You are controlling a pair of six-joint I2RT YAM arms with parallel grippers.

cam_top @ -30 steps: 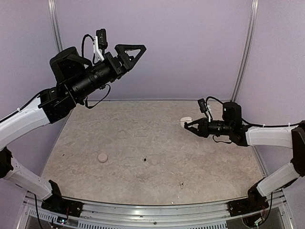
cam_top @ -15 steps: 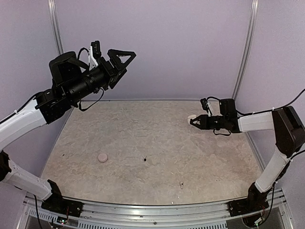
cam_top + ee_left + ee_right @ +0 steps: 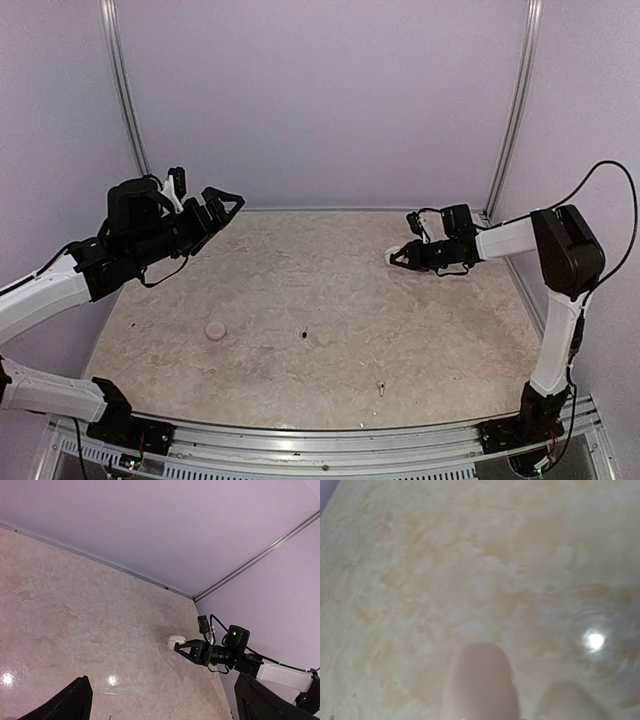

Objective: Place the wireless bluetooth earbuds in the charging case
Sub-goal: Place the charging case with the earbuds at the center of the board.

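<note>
Lilac walls (image 3: 320, 100) close off the pale marbled tabletop (image 3: 300, 270) at the back and both sides, with metal posts (image 3: 515, 110) in the rear corners and a rail (image 3: 320, 445) along the near edge. Against a second ago, we see that the left arm has dropped from high before the back wall to hang well above the left rear of the tabletop. Its left hand (image 3: 225, 208) has its fingers (image 3: 75, 702) spread wide apart. The right arm has drawn its elbow up beside the right wall, while the right hand (image 3: 395, 260), fingers drawn together, has moved lower and sideways. It sits low near the right rear, holding the white case. Our right wrist view is too blurred to help. One tiny pale earbud (image 3: 380, 388) lies near the front edge, well apart from both hands. A pink case (image 3: 214, 329) rests front left and a dark speck (image 3: 303, 334) near the middle, with open tabletop between them.
</note>
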